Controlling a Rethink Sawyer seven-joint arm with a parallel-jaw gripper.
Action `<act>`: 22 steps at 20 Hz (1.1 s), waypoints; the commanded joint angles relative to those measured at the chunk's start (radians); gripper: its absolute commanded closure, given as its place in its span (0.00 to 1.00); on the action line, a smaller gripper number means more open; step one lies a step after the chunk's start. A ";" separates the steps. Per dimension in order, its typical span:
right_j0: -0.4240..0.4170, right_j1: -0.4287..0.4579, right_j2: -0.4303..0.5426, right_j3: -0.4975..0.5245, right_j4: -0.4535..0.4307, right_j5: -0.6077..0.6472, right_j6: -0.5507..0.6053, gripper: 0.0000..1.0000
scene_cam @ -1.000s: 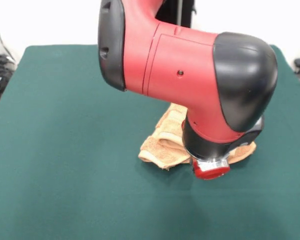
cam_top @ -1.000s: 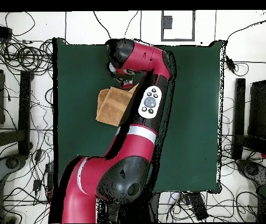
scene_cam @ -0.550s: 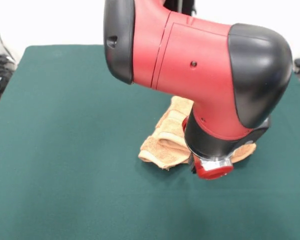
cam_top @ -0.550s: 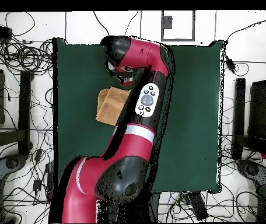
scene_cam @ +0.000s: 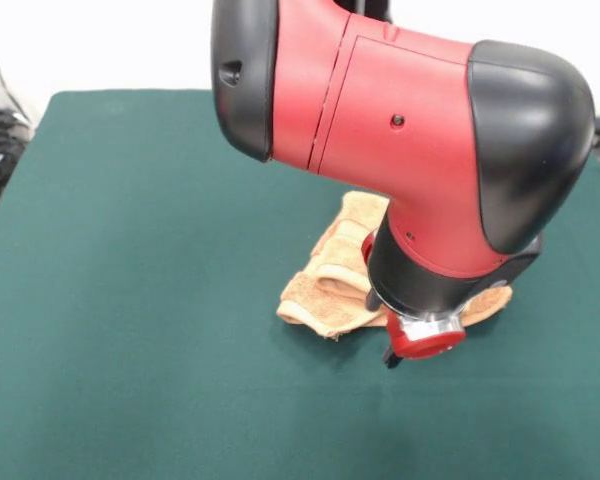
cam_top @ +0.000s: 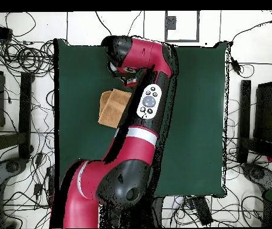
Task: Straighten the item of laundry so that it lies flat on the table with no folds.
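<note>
The towel (scene_cam: 330, 285) is shown bunched mid-table (scene_cam: 130, 250); the gripper (scene_cam: 420, 340) has been shifted slightly past its near edge. The fingers are spread apart; no unfolding is yet achieved.

Nubby terry towel (scene_cam: 330, 290), matt felt table (scene_cam: 140, 250)

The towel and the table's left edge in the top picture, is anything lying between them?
Nothing: the overhead view shows only bare green table left of the towel.

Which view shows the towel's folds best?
The front view: the towel shows rolled, bunched layers, though the arm hides its right part. The overhead view gives only a flat tan patch, partly under the arm.
</note>
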 commanded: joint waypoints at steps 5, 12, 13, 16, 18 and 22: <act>0.006 0.014 0.024 0.046 -0.020 0.082 0.160 0.00; 0.017 0.017 0.031 0.086 -0.040 0.055 0.164 0.00; 0.021 0.014 0.035 0.103 -0.047 0.053 0.162 0.00; 0.024 0.017 0.035 0.115 -0.056 0.051 0.165 0.00; 0.025 0.021 0.036 0.116 -0.059 0.050 0.168 0.00; 0.027 0.031 0.044 0.123 -0.066 0.039 0.174 0.00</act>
